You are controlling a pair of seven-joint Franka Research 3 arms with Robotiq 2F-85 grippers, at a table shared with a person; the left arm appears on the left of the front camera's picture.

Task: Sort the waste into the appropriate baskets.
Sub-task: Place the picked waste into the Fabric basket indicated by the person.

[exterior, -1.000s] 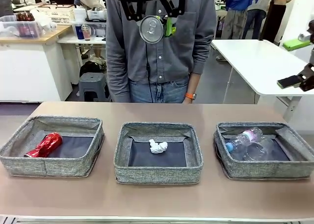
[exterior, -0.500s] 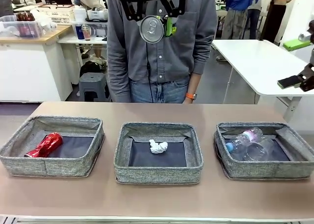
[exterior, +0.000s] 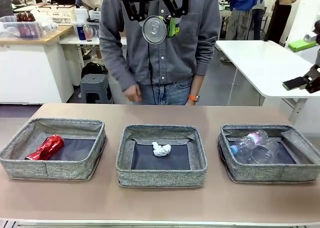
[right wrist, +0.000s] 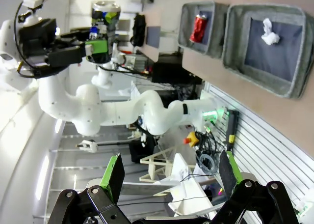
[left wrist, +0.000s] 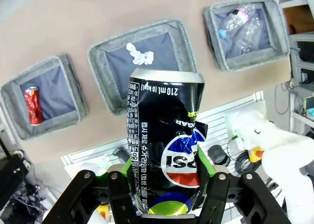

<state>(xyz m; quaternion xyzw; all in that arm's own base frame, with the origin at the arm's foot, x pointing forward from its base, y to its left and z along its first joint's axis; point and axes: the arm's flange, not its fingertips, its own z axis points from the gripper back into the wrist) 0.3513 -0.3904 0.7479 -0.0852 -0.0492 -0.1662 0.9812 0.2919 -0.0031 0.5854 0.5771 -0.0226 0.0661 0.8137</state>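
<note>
We see person's hand now up near far tabletop edge. Our left tool clamped on dented dark blue-black drink can, held high above three grey woven fabric baskets. Crushed red can in left basket, white paper ball middle, clear plastic bottles right. Right tool fingers wide apart, empty.

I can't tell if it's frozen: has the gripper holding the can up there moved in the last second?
No. The left gripper and its can sit at the same spot above the middle basket.
</note>
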